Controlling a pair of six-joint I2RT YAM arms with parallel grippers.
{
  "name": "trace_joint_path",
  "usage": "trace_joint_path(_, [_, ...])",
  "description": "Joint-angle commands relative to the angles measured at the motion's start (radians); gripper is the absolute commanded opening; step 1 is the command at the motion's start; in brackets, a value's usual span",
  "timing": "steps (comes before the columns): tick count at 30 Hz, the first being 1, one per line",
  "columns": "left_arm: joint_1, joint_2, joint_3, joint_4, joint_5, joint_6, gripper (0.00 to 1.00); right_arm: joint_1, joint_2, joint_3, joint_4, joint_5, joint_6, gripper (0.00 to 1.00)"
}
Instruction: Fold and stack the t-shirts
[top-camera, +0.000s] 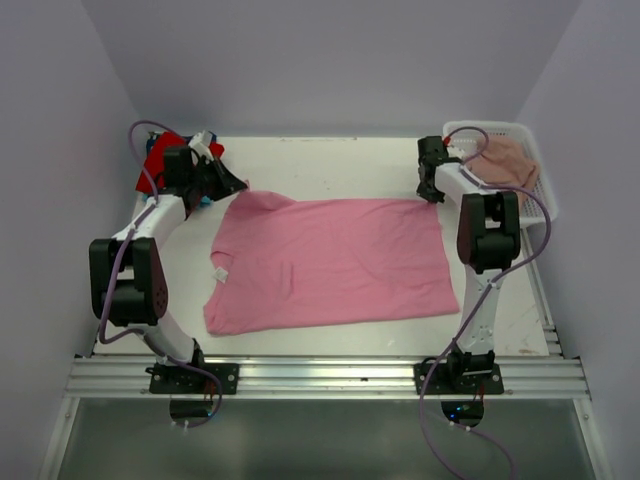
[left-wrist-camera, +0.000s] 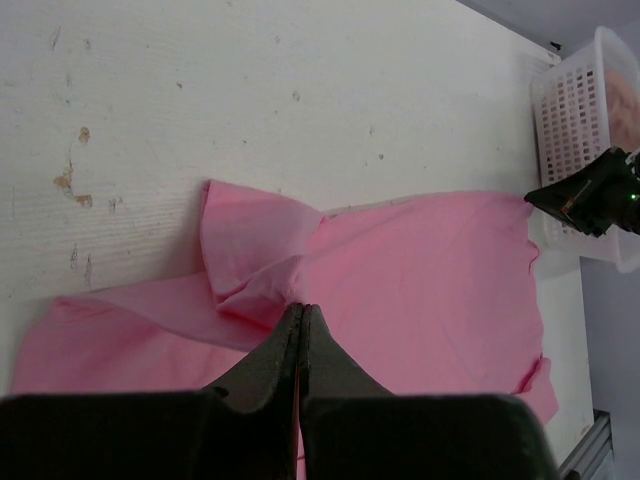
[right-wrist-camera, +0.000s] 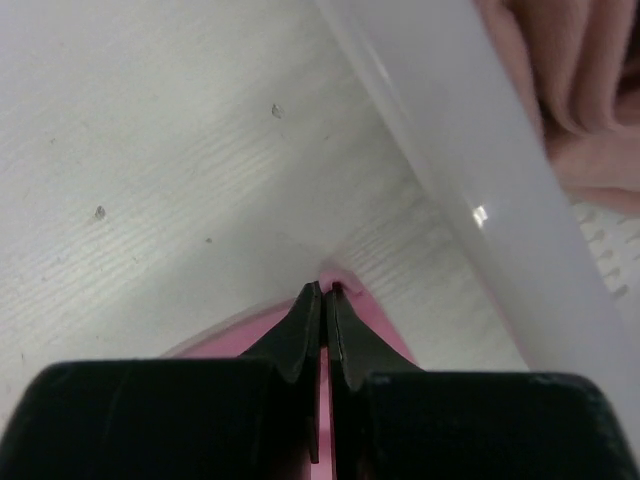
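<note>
My left hand (left-wrist-camera: 300, 312) pinches the bright pink t-shirt (top-camera: 330, 265) by its far sleeve, my right hand (right-wrist-camera: 323, 290) its far hem corner, so I can fold it over.

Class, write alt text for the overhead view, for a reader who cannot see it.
A bright pink t-shirt lies flat on a white table, its far corners pinched by the left gripper and the right gripper. A dusty-pink shirt sits in a white mesh basket far right; a red shirt lies far left.
</note>
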Motion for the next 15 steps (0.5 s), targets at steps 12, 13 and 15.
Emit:
trace_joint_path(12, [0.008,-0.188,-0.038,-0.125,-0.195,0.086,0.00,-0.004,-0.378,-0.258,0.109,0.044,-0.072,0.00])
trace_joint_path(13, [0.008,-0.210,-0.050,-0.134,-0.204,0.089,0.00,-0.004,-0.398,-0.270,0.103,0.041,-0.069,0.00])
trace_joint_path(15, [0.008,-0.234,-0.099,-0.159,-0.227,0.092,0.00,-0.003,-0.424,-0.321,0.091,0.024,-0.064,0.00])
